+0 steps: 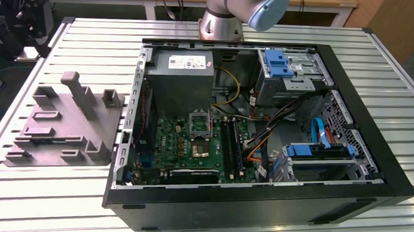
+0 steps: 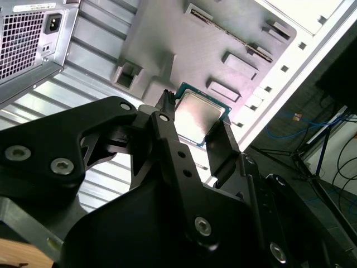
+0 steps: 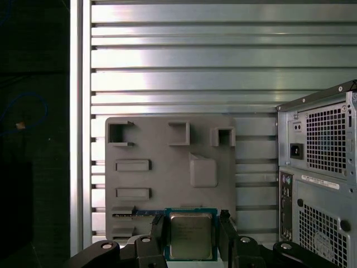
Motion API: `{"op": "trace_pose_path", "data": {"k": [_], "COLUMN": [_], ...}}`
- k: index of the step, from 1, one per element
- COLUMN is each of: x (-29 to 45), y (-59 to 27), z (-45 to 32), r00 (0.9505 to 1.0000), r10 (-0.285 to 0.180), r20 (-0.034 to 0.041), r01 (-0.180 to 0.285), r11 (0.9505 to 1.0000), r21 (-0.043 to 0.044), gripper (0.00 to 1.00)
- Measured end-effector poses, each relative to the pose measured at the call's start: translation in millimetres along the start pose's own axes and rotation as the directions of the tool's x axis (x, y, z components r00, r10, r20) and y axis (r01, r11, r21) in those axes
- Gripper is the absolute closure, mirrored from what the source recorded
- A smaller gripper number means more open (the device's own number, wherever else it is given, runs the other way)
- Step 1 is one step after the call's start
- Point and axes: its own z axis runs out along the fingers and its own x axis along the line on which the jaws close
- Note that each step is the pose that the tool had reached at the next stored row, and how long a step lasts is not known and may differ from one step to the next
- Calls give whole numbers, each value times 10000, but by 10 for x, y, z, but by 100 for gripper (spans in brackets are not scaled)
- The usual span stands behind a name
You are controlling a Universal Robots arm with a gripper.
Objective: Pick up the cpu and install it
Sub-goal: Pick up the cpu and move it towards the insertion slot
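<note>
My gripper clamps the cpu by two edges (seen in both wrist views), with the grey tray behind it. The exterior view shows the motherboard inside the open case.

cpu edges hidden by claw, arm cropped at frame edge

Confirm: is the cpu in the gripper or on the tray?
In the gripper: both wrist views show the cpu clamped between its fingers, held above the grey tray.
</note>
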Motion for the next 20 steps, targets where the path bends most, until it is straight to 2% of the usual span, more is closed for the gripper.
{"op": "trace_pose_path", "data": {"k": [13,15,20], "x": [-27,-110,-122], "y": [1,3,3], "z": [0,1,1], "r00": [10000,10000,10000], "r10": [-1,0,-1], "r20": [0,1,1], "r01": [1,0,1], "r11": [10000,10000,10000], "r21": [0,0,0], "gripper": [53,53,53]}}
